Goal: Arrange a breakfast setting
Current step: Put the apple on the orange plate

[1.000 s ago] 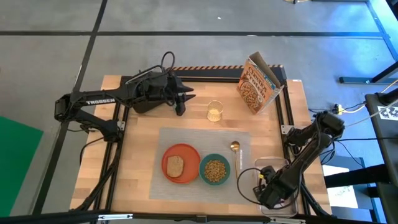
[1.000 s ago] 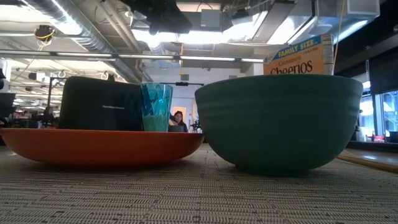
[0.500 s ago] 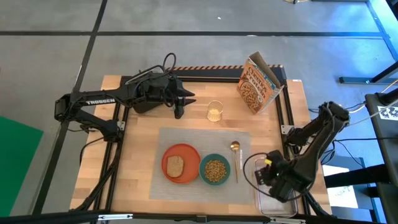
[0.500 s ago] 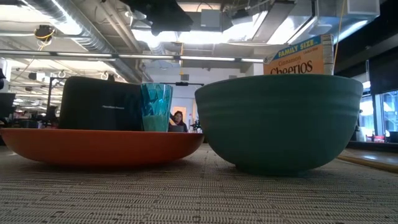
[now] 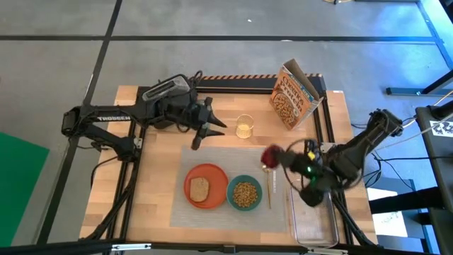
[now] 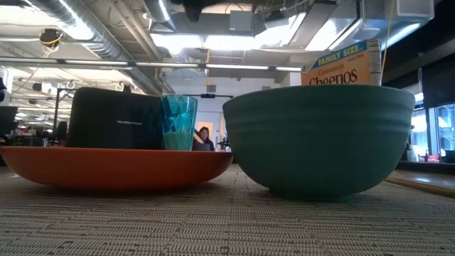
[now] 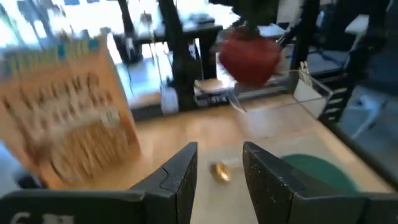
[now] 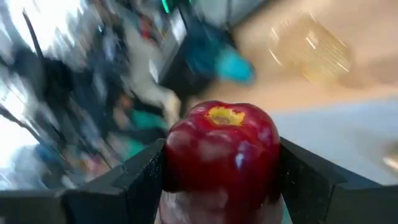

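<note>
A dark red fruit point(image 5: 270, 155) is held in my right gripper point(image 5: 274, 157) above the right part of the grey placemat point(image 5: 212, 159); it also shows in the left wrist view point(image 7: 249, 57). On the mat sit the orange plate point(image 5: 214, 176) with the toast slice point(image 5: 200, 188), the teal bowl point(image 5: 245, 193) holding cereal, and the gold spoon point(image 5: 267, 177). The green cup point(image 5: 244, 127) stands just beyond the mat's far edge. My left gripper point(image 5: 209, 133) is open and empty, above the mat's far left corner, left of the cup. My right gripper pinches the fruit's two opposite sides point(image 8: 180, 155) between its two fingers point(image 8: 140, 177). The fingers come from the table's right side. The fruit is lifted clear above the mat, its stem hollow point(image 8: 224, 115) showing in the wrist view.
A cereal box point(image 5: 294, 95) stands at the far right. The black toaster point(image 5: 164, 91) is at the far left behind my left arm. The clear plastic tub point(image 5: 315, 223) lies at the near right, beside the mat.
My right gripper has risen out of the tub with the fruit and swung toward the table's left and far side, over the mat's right part. My left gripper has moved toward the near edge and turned toward the mat.
</note>
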